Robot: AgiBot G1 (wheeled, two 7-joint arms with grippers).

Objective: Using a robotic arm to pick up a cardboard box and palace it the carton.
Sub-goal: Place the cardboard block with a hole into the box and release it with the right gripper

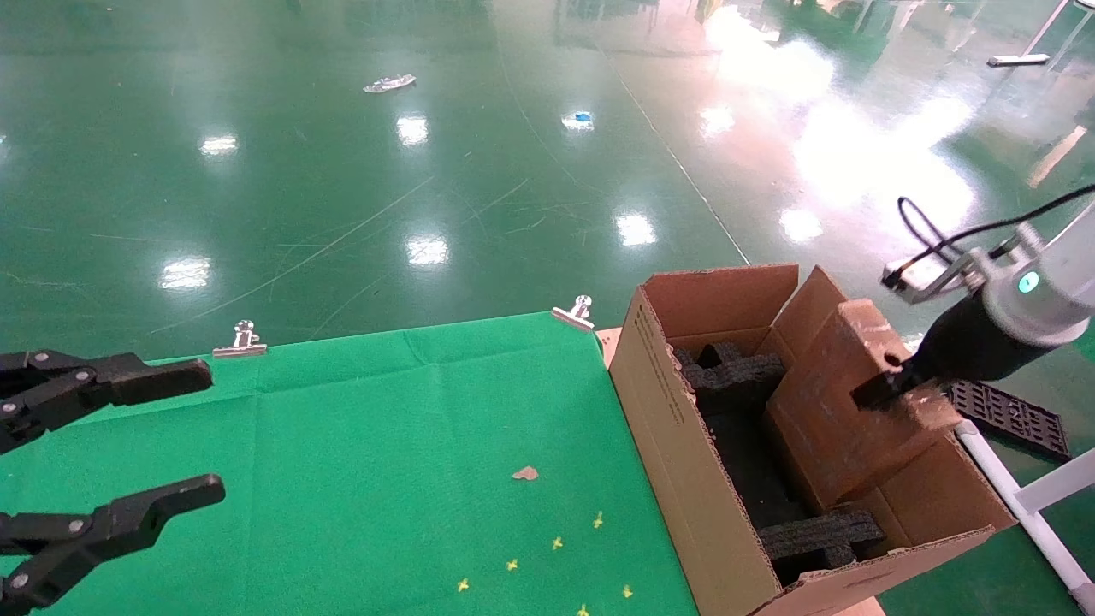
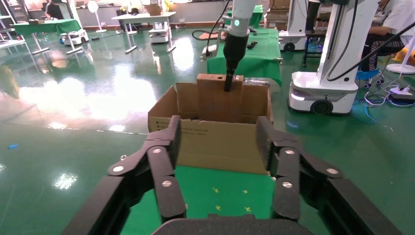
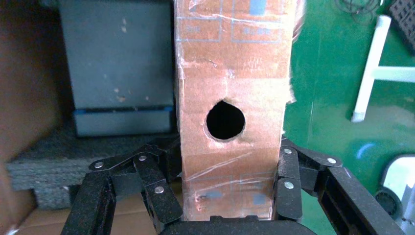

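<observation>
The slim brown cardboard box (image 1: 843,402), taped and with a round hole (image 3: 225,120) in its narrow face, hangs tilted with its lower end inside the carton (image 1: 667,428). My right gripper (image 1: 890,387) on the white arm is shut on the box's upper edge, its fingers (image 3: 288,183) pressing both broad faces. In the left wrist view the cardboard box (image 2: 215,93) stands up out of the carton (image 2: 215,142) under the right gripper (image 2: 228,84). My left gripper (image 1: 210,430) hovers open and empty over the green cloth at the far left.
Black foam inserts (image 1: 736,372) line the carton, which stands at the right end of the green-clothed table (image 1: 385,428). Binder clips (image 1: 242,340) (image 1: 575,315) hold the cloth's far edge. A white pipe frame (image 1: 1026,500) and a black grid tray (image 1: 1009,417) lie right of the carton.
</observation>
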